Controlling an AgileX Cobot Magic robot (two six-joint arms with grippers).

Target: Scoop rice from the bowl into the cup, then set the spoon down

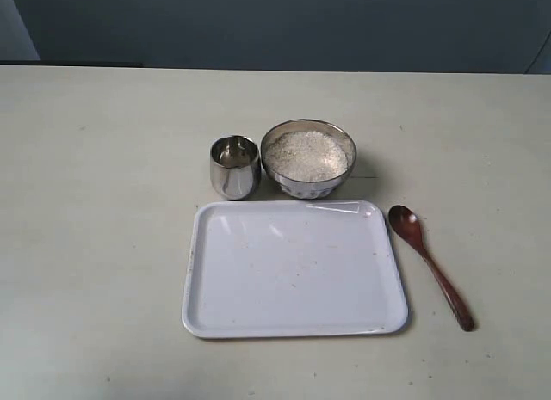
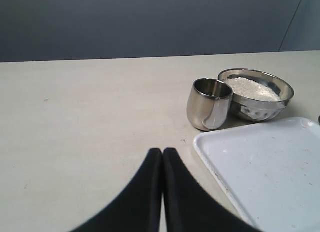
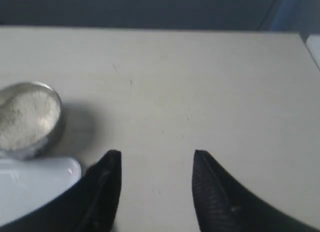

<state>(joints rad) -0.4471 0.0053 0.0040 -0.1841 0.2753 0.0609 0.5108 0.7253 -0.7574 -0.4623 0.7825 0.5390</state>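
Note:
The steel bowl (image 1: 308, 159) stands on the table, heaped with white rice (image 1: 306, 154). Just left of it stands the small steel cup (image 1: 234, 166). The dark wooden spoon (image 1: 428, 262) lies flat on the table, right of the white tray. Neither gripper shows in the exterior view. In the left wrist view my left gripper (image 2: 162, 151) is shut on nothing, well above bare table, with the cup (image 2: 208, 103) and bowl (image 2: 256, 94) beyond it. In the right wrist view my right gripper (image 3: 157, 154) is open and empty over bare table, the bowl (image 3: 30, 119) off to one side.
A white rectangular tray (image 1: 294, 268) lies in front of the cup and bowl, its corner also in both wrist views (image 2: 260, 167) (image 3: 35, 184). The table's far edge meets a dark wall.

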